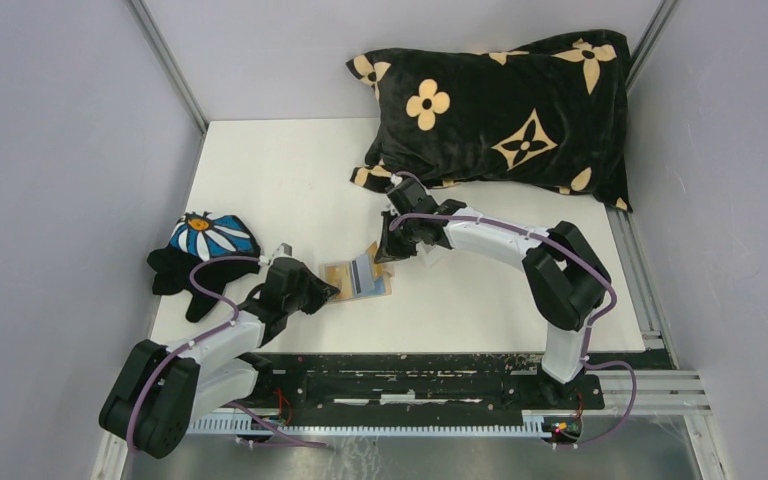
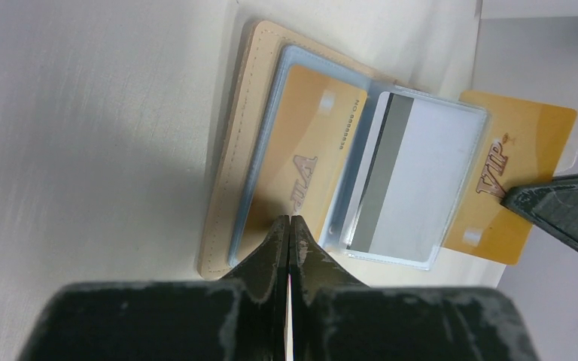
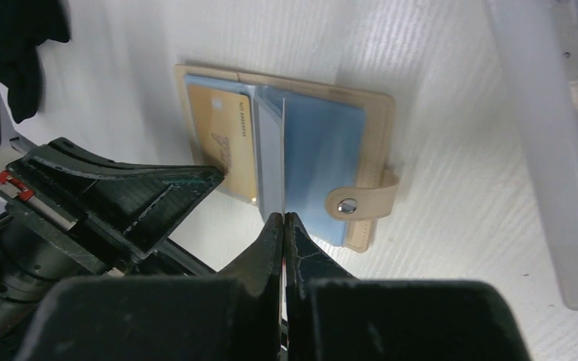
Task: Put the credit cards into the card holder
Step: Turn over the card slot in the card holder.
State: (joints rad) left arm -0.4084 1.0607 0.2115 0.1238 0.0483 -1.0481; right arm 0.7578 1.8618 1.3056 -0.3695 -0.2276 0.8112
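The tan card holder (image 1: 358,280) lies open on the white table, its snap tab (image 3: 354,204) towards the right arm. One yellowish card (image 2: 301,158) sits in its left sleeve. A white card with a grey stripe (image 2: 421,173) sits in a clear sleeve that stands up at the middle fold. My left gripper (image 2: 290,219) is shut, its tips on the near edge of the left page. My right gripper (image 3: 282,216) is shut on a second yellowish card (image 2: 512,165), held on edge over the holder's right side. In the right wrist view that card shows only edge-on.
A black pillow with tan flowers (image 1: 500,110) fills the far right of the table. A black cloth with a blue and white flower (image 1: 205,250) lies at the left edge. A clear plastic box (image 3: 549,150) stands just right of the holder. Grey walls close both sides.
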